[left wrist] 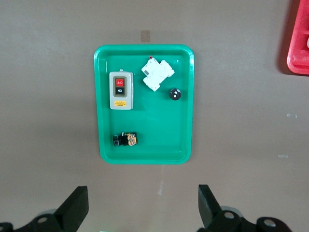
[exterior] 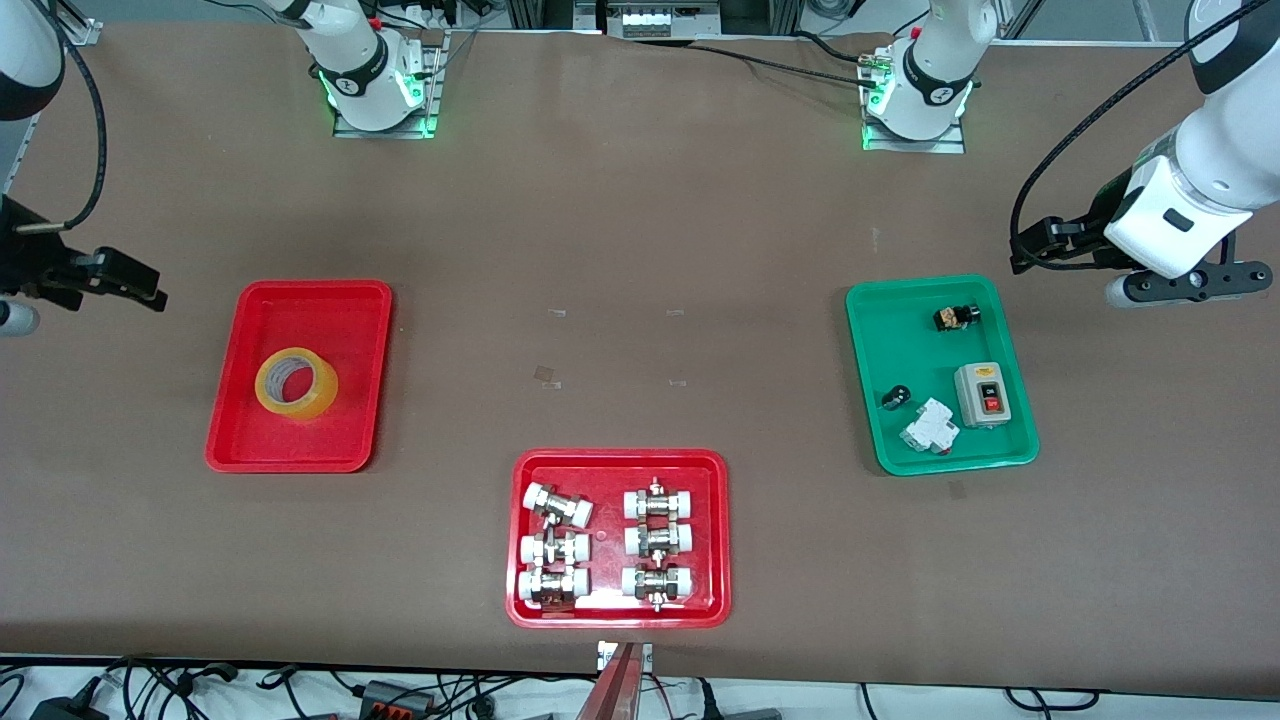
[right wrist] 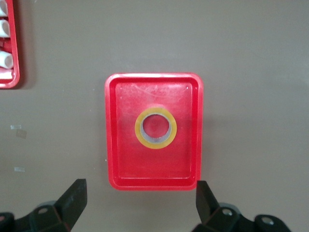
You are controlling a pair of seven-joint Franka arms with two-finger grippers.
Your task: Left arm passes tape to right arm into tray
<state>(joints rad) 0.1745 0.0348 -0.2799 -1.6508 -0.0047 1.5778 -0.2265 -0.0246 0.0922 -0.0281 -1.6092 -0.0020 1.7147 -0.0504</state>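
The yellow tape roll lies flat in the plain red tray toward the right arm's end of the table. In the right wrist view the tape sits in the middle of the tray. My right gripper is open and empty, raised over the bare table beside that tray, toward the table's end; its jaws stand wide apart in the right wrist view. My left gripper is open and empty, raised over the table beside the green tray; it also shows in the left wrist view.
A green tray toward the left arm's end holds a switch box, a white breaker and small black parts; the left wrist view shows it too. A red tray with several white-capped metal fittings sits nearest the front camera, mid-table.
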